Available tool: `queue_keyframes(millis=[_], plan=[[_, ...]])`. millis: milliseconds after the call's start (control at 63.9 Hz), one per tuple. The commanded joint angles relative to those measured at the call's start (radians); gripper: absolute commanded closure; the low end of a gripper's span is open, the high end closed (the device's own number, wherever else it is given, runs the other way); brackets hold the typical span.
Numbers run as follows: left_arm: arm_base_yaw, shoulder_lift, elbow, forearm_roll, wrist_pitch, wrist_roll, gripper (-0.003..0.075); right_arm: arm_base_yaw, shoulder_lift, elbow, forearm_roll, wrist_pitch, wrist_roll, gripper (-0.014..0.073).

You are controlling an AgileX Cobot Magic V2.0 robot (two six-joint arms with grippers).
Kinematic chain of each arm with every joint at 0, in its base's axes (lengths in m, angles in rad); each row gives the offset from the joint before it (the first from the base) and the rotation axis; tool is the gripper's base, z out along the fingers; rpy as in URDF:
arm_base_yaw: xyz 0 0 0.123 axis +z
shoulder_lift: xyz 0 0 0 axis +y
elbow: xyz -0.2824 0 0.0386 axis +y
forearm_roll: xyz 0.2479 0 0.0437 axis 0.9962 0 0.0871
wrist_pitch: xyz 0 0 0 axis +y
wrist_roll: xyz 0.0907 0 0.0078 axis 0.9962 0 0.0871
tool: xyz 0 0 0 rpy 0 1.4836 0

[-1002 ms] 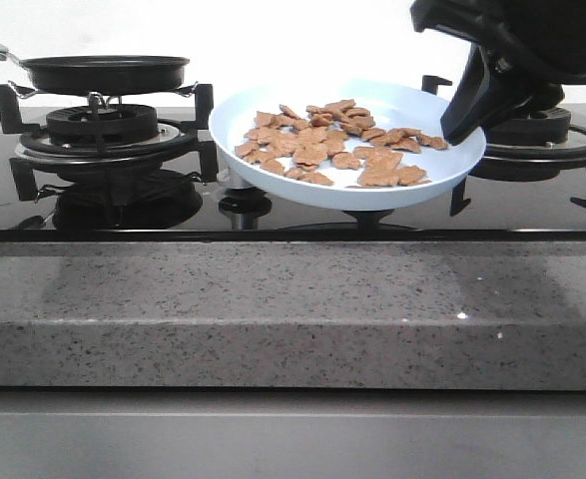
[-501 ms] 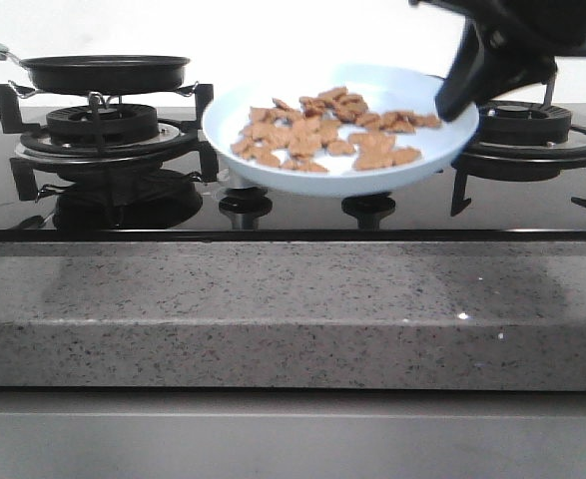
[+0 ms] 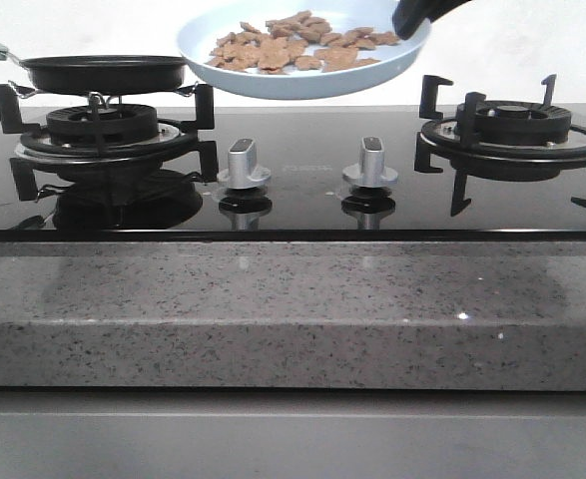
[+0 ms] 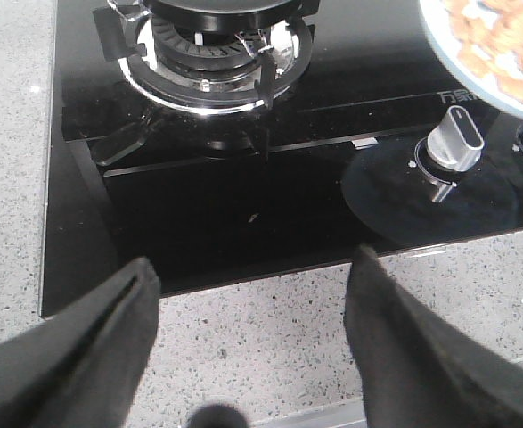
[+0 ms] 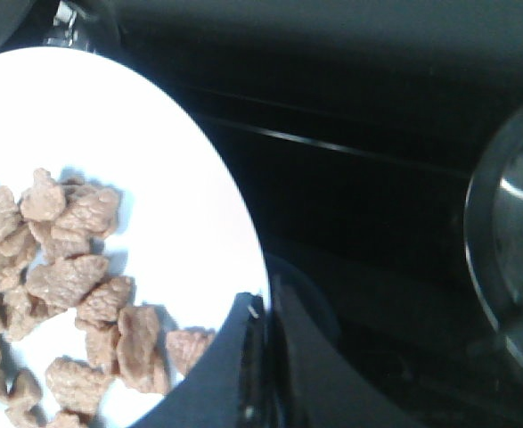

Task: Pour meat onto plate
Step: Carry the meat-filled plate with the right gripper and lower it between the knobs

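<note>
Both claws, one loaded, one idle

Right claw (image 5: 259, 374) raised high, fingers pinched on the plate (image 3: 302, 75) rim; left claw (image 4: 252, 294) hangs about as high, fingers spread wide, gripping nothing.

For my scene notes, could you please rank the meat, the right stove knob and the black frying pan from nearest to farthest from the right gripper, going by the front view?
From the right gripper, clamped on the plate rim:
1. meat, on the held plate just to its left.
2. right stove knob, below it.
3. black frying pan, on the far left burner.
</note>
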Motion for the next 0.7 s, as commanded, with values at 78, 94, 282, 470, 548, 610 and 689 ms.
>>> queue_keyframes(millis=[78,94,282,470,548,610,689], plan=[[-0.009,-0.003,-0.026,-0.022,-0.073,-0.01,0.0281,-0.029,0.06,-0.171,-0.004,-0.013,-0.007,0.0662],[-0.009,-0.003,-0.026,-0.024,-0.073,-0.01,0.0281,-0.033,0.069,-0.181,-0.004,-0.009,-0.007,0.0662],[-0.009,-0.003,-0.026,-0.032,-0.073,-0.01,0.0281,-0.072,0.188,-0.28,-0.004,0.018,-0.007,0.0662],[-0.009,-0.003,-0.026,-0.032,-0.073,-0.01,0.0281,-0.08,0.266,-0.318,-0.001,0.017,-0.007,0.0662],[-0.009,-0.003,-0.026,-0.032,-0.073,-0.01,0.0281,-0.08,0.283,-0.317,0.014,0.014,-0.007,0.0662],[-0.009,-0.003,-0.026,-0.032,-0.075,-0.01,0.0281,-0.08,0.295,-0.317,0.021,0.011,-0.007,0.0662],[-0.009,-0.003,-0.026,-0.032,-0.076,-0.01,0.0282,-0.08,0.311,-0.317,0.022,0.013,-0.007,0.0652]])
